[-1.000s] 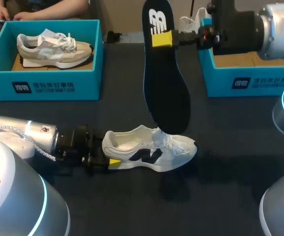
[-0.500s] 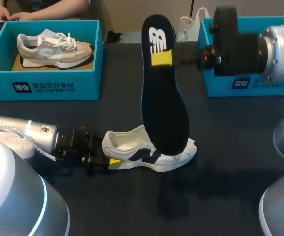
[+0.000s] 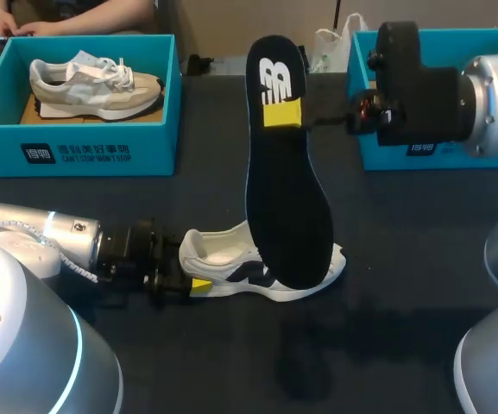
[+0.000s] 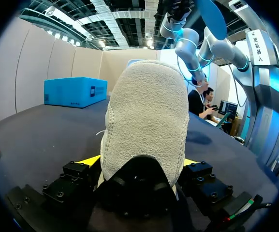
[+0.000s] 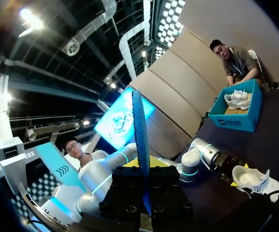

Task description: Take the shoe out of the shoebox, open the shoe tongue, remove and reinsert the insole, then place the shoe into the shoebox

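**Insole out and poised over the shoe; reinsertion was the step in hand**

The shoe (image 3: 223,252) lay on its sole on the table (image 3: 387,345), out of its box (image 3: 404,148), toe toward the right arm. The left gripper (image 3: 198,285) was clamped on the heel. The left wrist view showed the heel (image 4: 146,125) filling the gap, with a yellow tip pressed to each side.

The right gripper (image 3: 285,115) pinched the insole (image 3: 287,181) near its heel end, and the insole hung almost upright with its toe end down. From the right wrist it showed edge-on (image 5: 140,140), gripped between the closed fingers (image 5: 144,181). In the head view the toe end overlapped the shoe's middle and forefoot. Whether it was touching the shoe, inside the opening or just in front of it could not be told.

By my reading, removal was done and reinsertion was about to start or only just begun. Boxing the shoe had not yet come.

The next move would call for:
- the toe end aimed into the mouth of the shoe, under the tongue (the laces there looked likely to snag);
- the insole tilted flatter as it went down, so it would slide forward and not buckle;
- a firm left hold on the heel to resist the push.

A second box (image 3: 76,147) on the far left held another shoe (image 3: 93,82) and seemed to play no part.
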Tool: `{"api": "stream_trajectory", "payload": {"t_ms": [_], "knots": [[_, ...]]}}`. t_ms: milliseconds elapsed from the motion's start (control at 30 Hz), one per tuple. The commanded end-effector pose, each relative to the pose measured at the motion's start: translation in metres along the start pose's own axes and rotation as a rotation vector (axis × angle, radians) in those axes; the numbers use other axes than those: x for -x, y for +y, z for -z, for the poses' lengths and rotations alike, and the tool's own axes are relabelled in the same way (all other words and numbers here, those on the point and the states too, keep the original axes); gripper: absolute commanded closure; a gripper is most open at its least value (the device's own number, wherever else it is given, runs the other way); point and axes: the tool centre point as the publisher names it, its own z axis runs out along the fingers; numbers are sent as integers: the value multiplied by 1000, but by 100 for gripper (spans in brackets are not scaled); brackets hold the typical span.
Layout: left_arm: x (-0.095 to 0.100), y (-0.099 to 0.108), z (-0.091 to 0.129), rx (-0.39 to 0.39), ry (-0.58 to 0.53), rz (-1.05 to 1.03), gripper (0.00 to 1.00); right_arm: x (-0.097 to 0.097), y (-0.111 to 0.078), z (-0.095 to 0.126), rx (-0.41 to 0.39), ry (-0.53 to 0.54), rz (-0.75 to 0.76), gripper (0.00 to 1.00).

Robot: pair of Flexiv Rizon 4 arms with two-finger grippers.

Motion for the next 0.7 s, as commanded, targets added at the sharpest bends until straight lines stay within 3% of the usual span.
{"api": "stream_trajectory", "payload": {"t_ms": [33,700], "knots": [[0,0,0,3,1,1,100,-11,-4,3,8,-17,0,100],[0,0,0,3,1,1,100,18,17,9,1,-8,15,100]]}}
